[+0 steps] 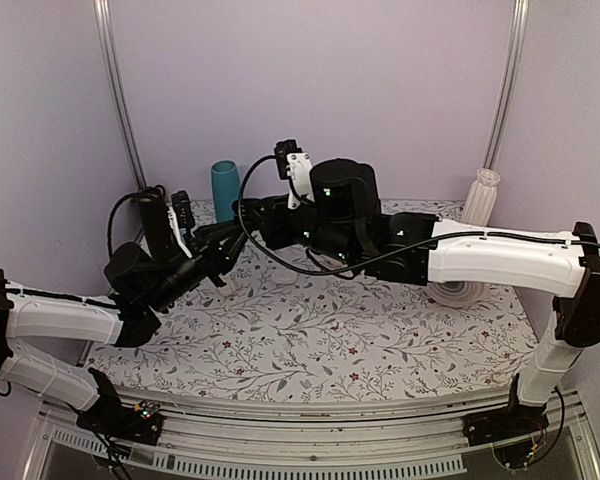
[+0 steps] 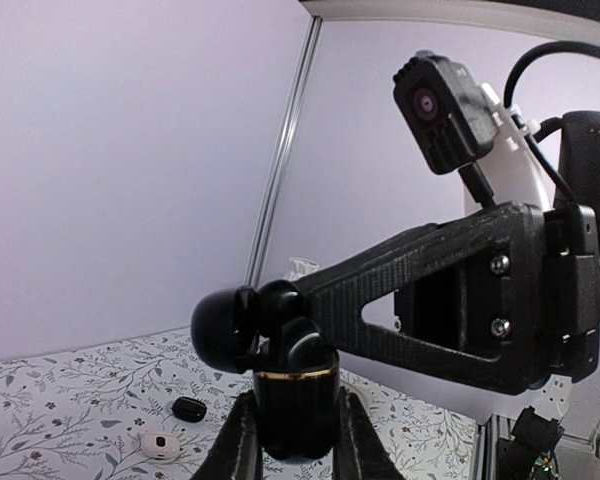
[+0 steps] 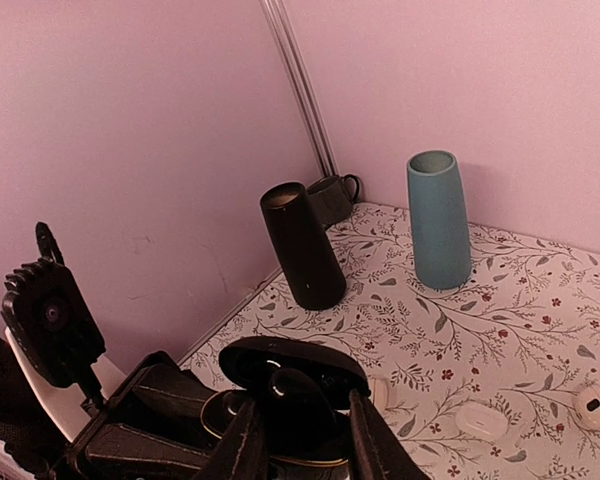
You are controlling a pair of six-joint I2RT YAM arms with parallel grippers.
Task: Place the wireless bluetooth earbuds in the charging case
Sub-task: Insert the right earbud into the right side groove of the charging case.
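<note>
My left gripper (image 2: 297, 445) is shut on the charging case (image 2: 298, 405), a black box with a gold rim, and holds it upright above the table. Its lid (image 2: 220, 330) hangs open. My right gripper (image 3: 300, 440) is part open around one black earbud (image 3: 298, 395) at the case's open mouth (image 3: 220, 418), touching the rim. The earbud also shows in the left wrist view (image 2: 305, 348). I cannot make out the second earbud. In the top view the two grippers meet at the back left, left (image 1: 223, 260) and right (image 1: 242, 214); the case is hidden between them.
A black oval lump (image 2: 189, 408) and a white rounded case (image 2: 160, 445) lie on the flowered table. More white cases (image 3: 482, 420) lie below the grippers. A teal vase (image 3: 439, 220), a black cone (image 3: 302, 245) and a mug (image 3: 330, 198) stand at the back left, a white vase (image 1: 480, 197) at the back right.
</note>
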